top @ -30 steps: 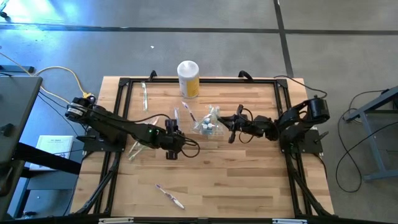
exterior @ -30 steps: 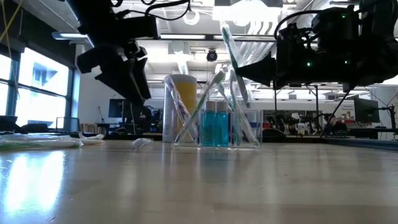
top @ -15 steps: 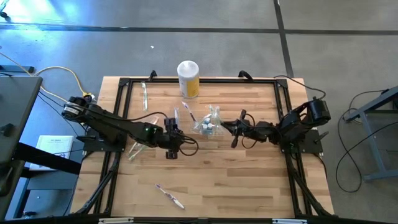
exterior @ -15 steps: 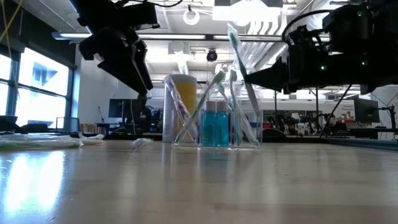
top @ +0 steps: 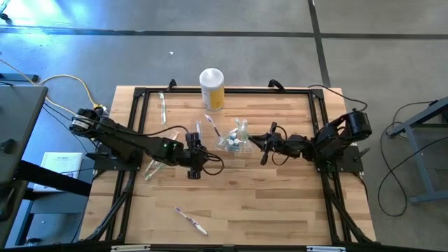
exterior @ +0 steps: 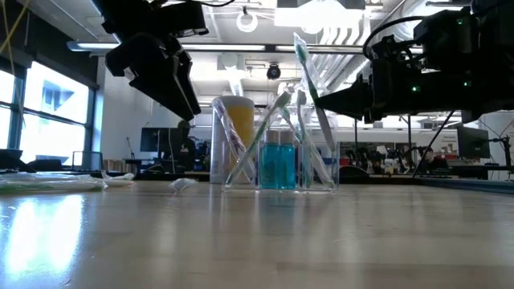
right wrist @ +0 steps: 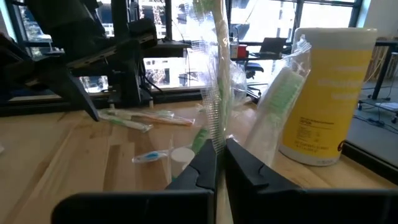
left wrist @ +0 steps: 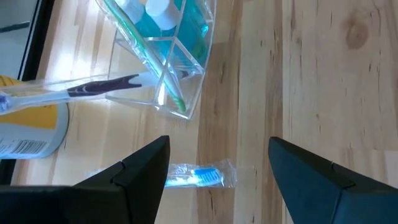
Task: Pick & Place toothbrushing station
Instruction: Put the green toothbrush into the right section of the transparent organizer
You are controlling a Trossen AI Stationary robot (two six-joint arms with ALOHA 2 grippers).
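Observation:
The clear holder (top: 233, 143) stands mid-table on its base, with blue bottles (exterior: 279, 164) and wrapped toothbrushes leaning inside it. My right gripper (top: 263, 145) is level just to its right, shut on a clear-wrapped green toothbrush (exterior: 305, 68). My left gripper (top: 190, 162) hangs open to the holder's left, above the table, touching nothing. A wrapped blue toothbrush (left wrist: 196, 176) lies on the table below it. My right gripper pinches the wrapped toothbrush's handle (right wrist: 216, 134) between its two fingers, coming level from the table's right side and lying across it. The toothbrush stands nearly upright, head end up (exterior: 299, 42). Whether its lower end is inside the holder, I cannot tell.
A tall yellow canister with a white top (top: 211, 88) stands behind the holder. Loose wrapped toothbrushes lie at the far left (top: 162, 108), left (top: 150, 170) and near the front edge (top: 190, 220). A black frame (top: 140, 92) borders the table.
My right gripper has shifted slightly toward the table's right edge with the toothbrush, still shut on it and keeping it upright. My left gripper has risen a little and stays open.

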